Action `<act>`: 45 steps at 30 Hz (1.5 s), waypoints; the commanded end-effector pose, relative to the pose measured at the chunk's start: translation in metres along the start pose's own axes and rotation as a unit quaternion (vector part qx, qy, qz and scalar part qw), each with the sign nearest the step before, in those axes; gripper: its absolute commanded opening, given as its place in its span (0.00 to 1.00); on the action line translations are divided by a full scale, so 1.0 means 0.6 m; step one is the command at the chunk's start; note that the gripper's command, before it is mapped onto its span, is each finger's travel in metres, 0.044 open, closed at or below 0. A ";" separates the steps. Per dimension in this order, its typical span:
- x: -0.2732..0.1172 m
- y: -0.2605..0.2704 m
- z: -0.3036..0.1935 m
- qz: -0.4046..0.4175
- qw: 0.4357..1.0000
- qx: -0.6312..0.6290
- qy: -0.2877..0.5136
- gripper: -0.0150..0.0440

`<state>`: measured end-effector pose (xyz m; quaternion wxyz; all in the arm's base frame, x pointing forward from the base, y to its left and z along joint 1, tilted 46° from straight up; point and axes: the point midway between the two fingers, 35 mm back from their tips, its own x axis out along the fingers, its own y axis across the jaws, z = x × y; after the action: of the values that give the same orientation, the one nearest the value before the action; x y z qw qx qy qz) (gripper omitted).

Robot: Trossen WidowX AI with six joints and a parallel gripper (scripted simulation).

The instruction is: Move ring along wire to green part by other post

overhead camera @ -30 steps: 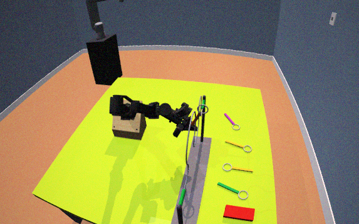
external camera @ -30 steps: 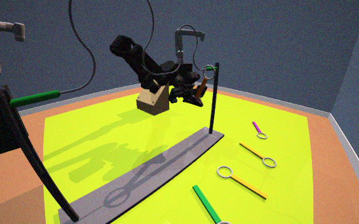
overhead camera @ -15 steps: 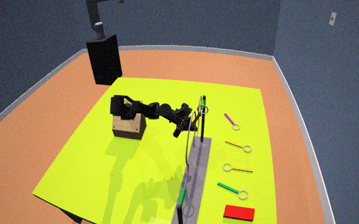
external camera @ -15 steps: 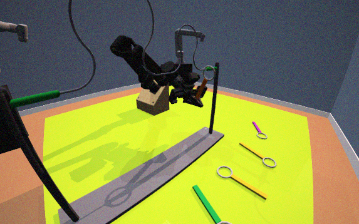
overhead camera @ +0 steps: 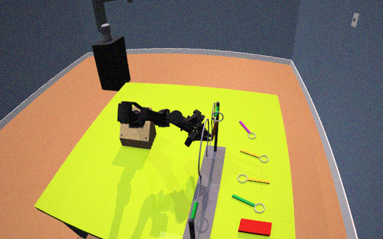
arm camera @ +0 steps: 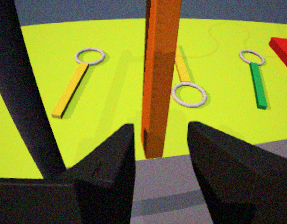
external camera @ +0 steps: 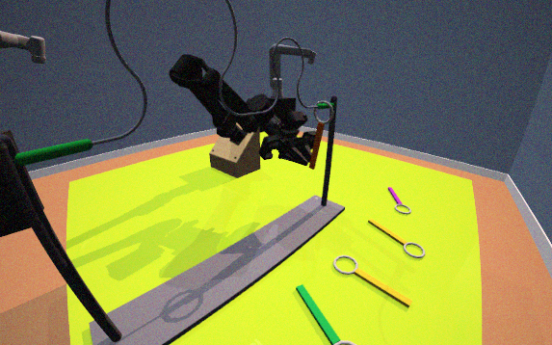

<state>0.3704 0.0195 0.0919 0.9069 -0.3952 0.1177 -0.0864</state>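
The ring [overhead camera: 222,117] [external camera: 314,113] hangs around the green part [external camera: 325,104] next to the far post [overhead camera: 215,144] [external camera: 328,164]. Its orange handle [overhead camera: 214,130] [external camera: 316,145] [arm camera: 161,75] hangs down steeply with a slight tilt, close to that post. My gripper [overhead camera: 210,137] [external camera: 309,163] [arm camera: 160,132] is partly open and holds nothing. Its fingertips are near the handle's lower end, with gaps on both sides in the wrist view; exact depth is hard to tell. The thin grey wire [overhead camera: 199,160] [external camera: 145,96] curves across to the other green part [overhead camera: 194,209] [external camera: 56,150] by the near post [external camera: 65,251].
The posts stand on a grey base [overhead camera: 219,157] [external camera: 258,260]. Beyond it lie a purple-handled ring tool [overhead camera: 244,127] [external camera: 394,196], two yellow-handled ones, a green-handled one [overhead camera: 243,199] [external camera: 316,310] [arm camera: 258,85] and a red block [overhead camera: 254,227] [arm camera: 284,49]. Grey wire loops rise near the arm.
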 end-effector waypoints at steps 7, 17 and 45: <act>-0.047 0.001 0.001 0.001 1.000 -0.001 0.002 0.53; -0.082 0.001 -0.002 0.002 1.000 -0.002 0.001 0.53; -0.156 0.001 -0.012 0.003 1.000 -0.005 -0.002 1.00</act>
<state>0.2819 0.0397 0.1002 0.9049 -0.4016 0.1172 -0.0788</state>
